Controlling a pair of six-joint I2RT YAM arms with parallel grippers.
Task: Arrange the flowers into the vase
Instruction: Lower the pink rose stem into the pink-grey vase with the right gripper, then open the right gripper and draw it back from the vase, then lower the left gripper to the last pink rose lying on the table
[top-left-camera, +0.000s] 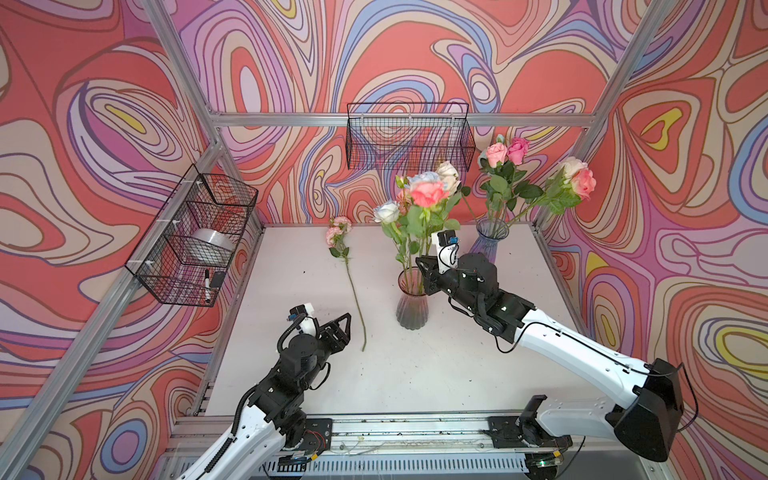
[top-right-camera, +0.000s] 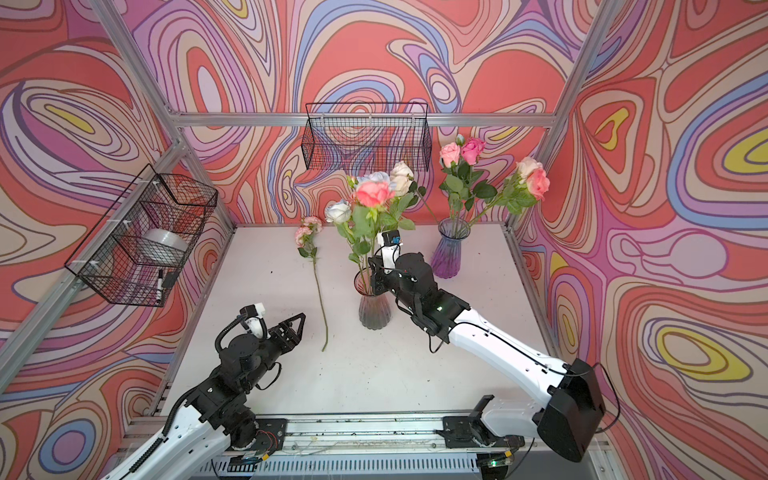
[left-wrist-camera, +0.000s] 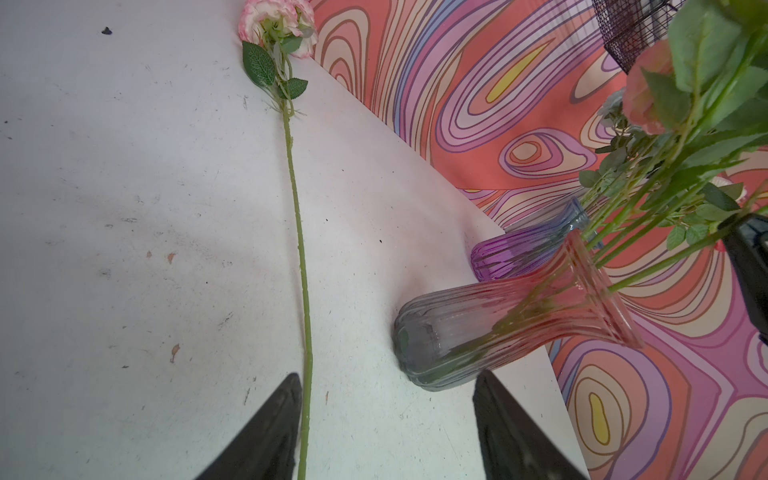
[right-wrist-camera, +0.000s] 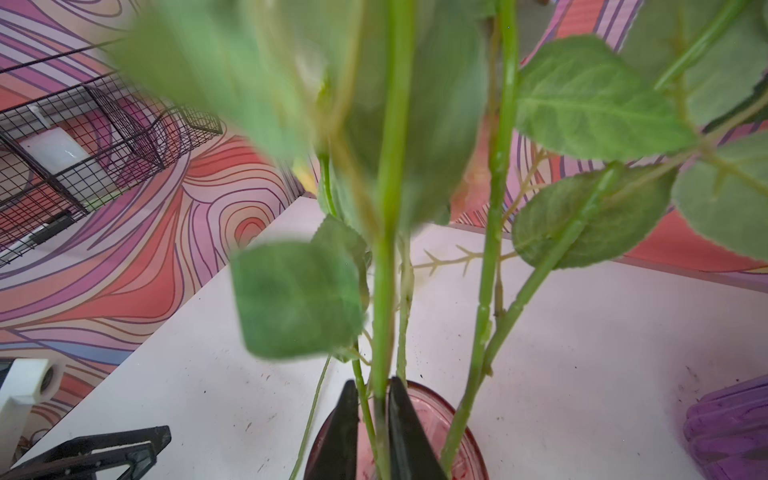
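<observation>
My right gripper (right-wrist-camera: 374, 386) has its jaws drawn in narrow on a green stem (right-wrist-camera: 392, 124). One finger lies against it, and the other stands just off it with a thinner stalk in the slit between. The grip sits directly above the mouth of the pink vase (right-wrist-camera: 461, 409), and the stem runs down past the fingertips into it. Blurred leaves crowd the right wrist view.

In both top views that vase (top-left-camera: 411, 309) stands upright near the middle of the table (top-left-camera: 415, 370). It holds a bunch of flowers (top-left-camera: 428, 193): a coral rose in front, with pale blue and white blooms around it. The right arm reaches in from the right at rim height.

My left gripper (left-wrist-camera: 390, 415) has its jaws spread wide and holds nothing. It is well above the table, left of the pink vase. A loose flower (left-wrist-camera: 297, 232) lies flat on the table, and the lower end of its stem lies below and beyond my fingertips. Its frilly pink bloom (top-left-camera: 338, 230) points toward the back wall.

At the back right a purple vase (top-left-camera: 490, 243) stands upright with more roses (top-left-camera: 507, 153) in it, pink, coral and white, leaning outward.
</observation>
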